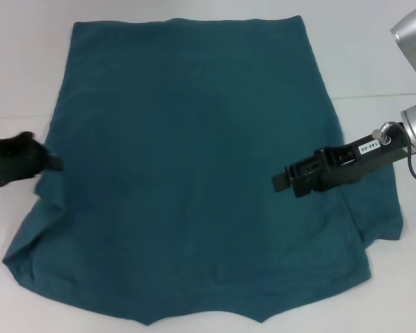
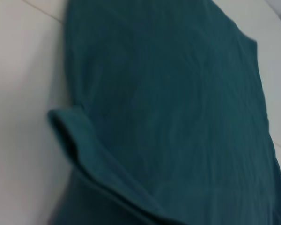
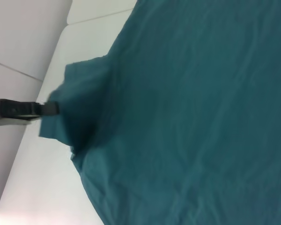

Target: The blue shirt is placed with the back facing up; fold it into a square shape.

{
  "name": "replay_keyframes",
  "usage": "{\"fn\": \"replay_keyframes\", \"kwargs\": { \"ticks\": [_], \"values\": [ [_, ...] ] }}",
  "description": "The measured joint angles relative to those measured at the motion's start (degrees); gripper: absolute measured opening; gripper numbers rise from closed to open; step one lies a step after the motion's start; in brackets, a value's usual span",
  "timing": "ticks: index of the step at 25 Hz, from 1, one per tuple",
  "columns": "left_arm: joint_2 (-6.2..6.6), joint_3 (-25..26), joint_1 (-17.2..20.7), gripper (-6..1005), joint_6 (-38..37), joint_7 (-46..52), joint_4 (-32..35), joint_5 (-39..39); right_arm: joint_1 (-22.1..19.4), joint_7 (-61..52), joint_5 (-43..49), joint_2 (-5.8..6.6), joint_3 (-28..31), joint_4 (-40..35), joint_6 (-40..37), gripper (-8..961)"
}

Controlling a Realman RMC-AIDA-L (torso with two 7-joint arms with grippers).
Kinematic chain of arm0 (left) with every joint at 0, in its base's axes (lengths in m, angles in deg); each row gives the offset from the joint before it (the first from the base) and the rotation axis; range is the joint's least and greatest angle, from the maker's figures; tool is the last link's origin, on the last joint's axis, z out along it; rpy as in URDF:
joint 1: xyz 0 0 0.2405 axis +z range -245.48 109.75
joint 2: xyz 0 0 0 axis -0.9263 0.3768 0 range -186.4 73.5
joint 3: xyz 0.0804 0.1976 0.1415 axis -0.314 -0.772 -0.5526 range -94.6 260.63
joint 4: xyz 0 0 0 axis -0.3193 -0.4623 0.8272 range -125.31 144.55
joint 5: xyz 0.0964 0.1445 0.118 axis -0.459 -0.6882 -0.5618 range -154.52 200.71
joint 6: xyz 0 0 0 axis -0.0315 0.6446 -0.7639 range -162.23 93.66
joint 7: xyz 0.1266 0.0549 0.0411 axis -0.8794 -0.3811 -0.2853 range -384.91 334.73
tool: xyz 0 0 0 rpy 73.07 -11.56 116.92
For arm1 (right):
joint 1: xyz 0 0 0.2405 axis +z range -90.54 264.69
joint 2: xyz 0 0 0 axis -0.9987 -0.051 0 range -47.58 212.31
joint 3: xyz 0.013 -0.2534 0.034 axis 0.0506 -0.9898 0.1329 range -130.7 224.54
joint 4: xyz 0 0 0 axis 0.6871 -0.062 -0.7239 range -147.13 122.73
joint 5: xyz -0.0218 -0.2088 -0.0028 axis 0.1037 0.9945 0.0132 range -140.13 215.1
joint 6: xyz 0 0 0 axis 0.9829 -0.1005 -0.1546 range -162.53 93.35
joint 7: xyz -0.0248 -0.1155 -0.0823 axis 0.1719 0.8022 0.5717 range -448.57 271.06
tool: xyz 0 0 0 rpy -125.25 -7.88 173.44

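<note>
Left gripper (image 1: 52,161): at the shirt's left edge; it is holding cloth.
Right gripper (image 1: 280,182): over the shirt's right side, near the sleeve; I cannot tell its state.
Blue shirt (image 1: 194,166): spread mostly flat on the white table (image 1: 374,62), left sleeve lifted, back up.
Feel: probably soft, light, floppy.
Where to grab: likely the edges or sleeve (image 3: 79,112), pinching the cloth.
</note>
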Motion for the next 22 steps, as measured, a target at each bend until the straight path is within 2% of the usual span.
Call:
{"fn": "replay_keyframes", "kwargs": {
  "ticks": [2,4,9,18,22],
  "values": [
    [-1.19,-1.2,-1.1,3,1.9,-0.1,-1.3,0.0,0.1,0.0,0.0,-0.05,0.0,0.1,0.0,703],
    [-1.75,-2.6,-1.9,4,4.3,-0.3,-3.6,0.1,0.0,0.0,0.0,-0.07,0.0,0.3,-0.2,703],
    [-2.14,-8.7,-3.0,4,9.9,-0.4,-9.9,0.0,-0.5,-0.1,0.0,-0.06,0.2,0.3,-0.5,704],
    [-3.17,-15.5,-3.1,3,11.4,-0.5,-9.9,-0.1,-0.6,-0.1,0.1,-0.09,0.3,0.4,-0.5,704],
    [-3.54,-16.4,-3.1,3,12.6,-0.7,-9.7,0.0,-0.8,-0.1,0.2,-0.08,0.3,0.4,-0.5,704]
  ]
}}
